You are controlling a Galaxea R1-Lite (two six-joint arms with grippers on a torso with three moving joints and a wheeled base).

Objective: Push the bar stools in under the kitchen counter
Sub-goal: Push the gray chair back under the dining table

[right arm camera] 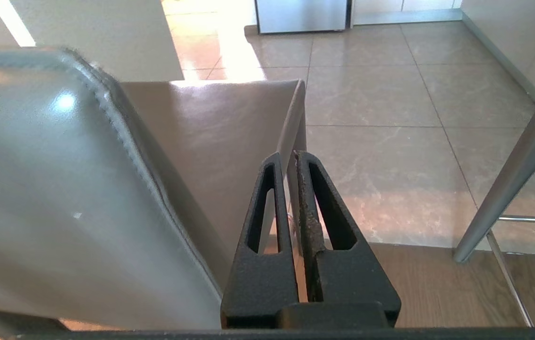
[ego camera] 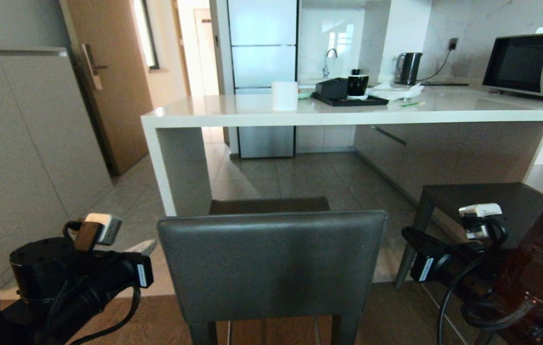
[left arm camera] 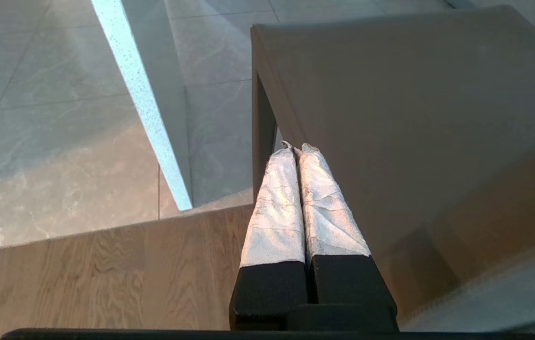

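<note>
We've got the left gripper (left arm camera: 298, 147) pinched shut by the near stool (ego camera: 271, 266), right gripper (right arm camera: 286, 158) closed too w/ nothing held, counter (ego camera: 348, 115) ahead.

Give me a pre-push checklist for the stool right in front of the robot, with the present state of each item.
1. Left gripper fingers shut, beside the near stool's left edge: ok.
2. Right gripper fingers shut, beside that stool's right edge: ok.
3. Near stool faces the kitchen counter, its backrest toward the robot: ok.
4. Floor under the counter ahead of the near stool shows no obstacle: ok.
5. Either gripper touching the stool: cannot tell.
6. Second stool stands apart on the right, out of the first one's path: ok.
</note>
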